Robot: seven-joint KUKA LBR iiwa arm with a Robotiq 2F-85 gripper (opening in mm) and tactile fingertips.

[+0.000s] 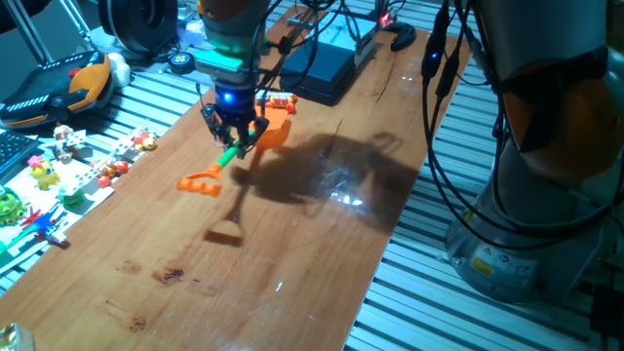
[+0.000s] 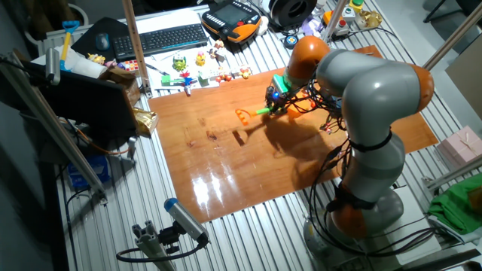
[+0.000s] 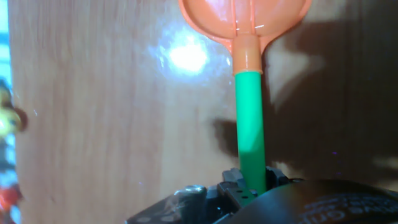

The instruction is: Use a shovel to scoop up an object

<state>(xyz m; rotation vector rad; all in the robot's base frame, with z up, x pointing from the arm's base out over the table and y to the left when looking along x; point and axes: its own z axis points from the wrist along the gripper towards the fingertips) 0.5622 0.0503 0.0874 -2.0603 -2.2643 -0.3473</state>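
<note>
The shovel has an orange blade (image 1: pixel 274 133), a green shaft (image 1: pixel 229 156) and an orange D-loop end (image 1: pixel 200 182). My gripper (image 1: pixel 235 135) is shut on the shaft near the blade and holds the shovel tilted above the wooden table, with its shadow below. In the hand view the shaft (image 3: pixel 250 124) runs up from my fingers to the blade (image 3: pixel 245 18). The other fixed view shows my gripper (image 2: pixel 276 98) and the loop end (image 2: pixel 242 115). The object, a tiny red-orange and white piece (image 1: pixel 280 100), lies on the table just behind the blade.
A black box (image 1: pixel 322 68) stands behind the object. Several toy figures (image 1: pixel 49 175) lie on the grooved surface left of the board. A handheld controller (image 1: pixel 58 88) is far left. The robot base (image 1: pixel 546 146) with cables stands at the right.
</note>
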